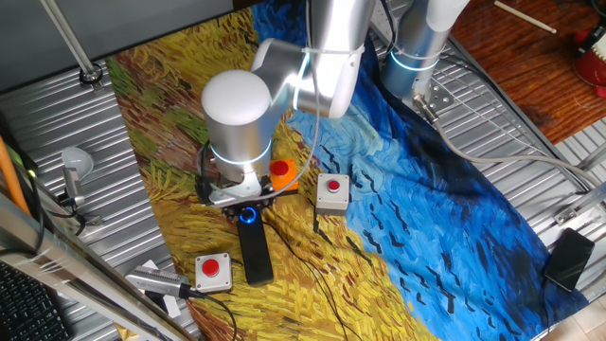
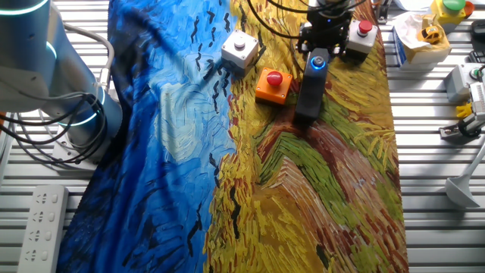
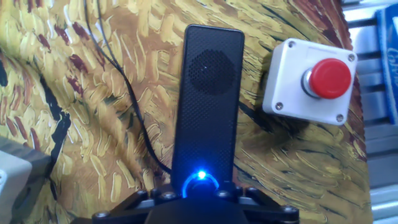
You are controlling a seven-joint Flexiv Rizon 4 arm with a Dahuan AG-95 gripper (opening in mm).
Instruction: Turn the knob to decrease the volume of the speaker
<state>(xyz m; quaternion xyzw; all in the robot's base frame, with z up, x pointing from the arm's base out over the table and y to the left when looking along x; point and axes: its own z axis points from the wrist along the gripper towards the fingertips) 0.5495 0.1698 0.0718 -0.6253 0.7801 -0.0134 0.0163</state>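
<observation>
The speaker (image 3: 208,99) is a long black bar lying on the painted cloth; it also shows in one fixed view (image 1: 256,251) and in the other fixed view (image 2: 309,95). The knob (image 3: 201,180) sits at its near end, ringed by blue light, and also shows in both fixed views (image 1: 249,215) (image 2: 318,63). My gripper (image 1: 248,205) stands straight over the knob, its dark links flanking the ring. The gripper (image 3: 200,198) hides the knob's lower half in the hand view. The fingertips are hidden, so I cannot tell whether they grip the knob.
A white box with a red button (image 3: 311,81) lies right of the speaker. An orange box with a red button (image 2: 273,83) and another white button box (image 2: 239,50) lie on the other side. Black cables (image 3: 134,106) run beside the speaker.
</observation>
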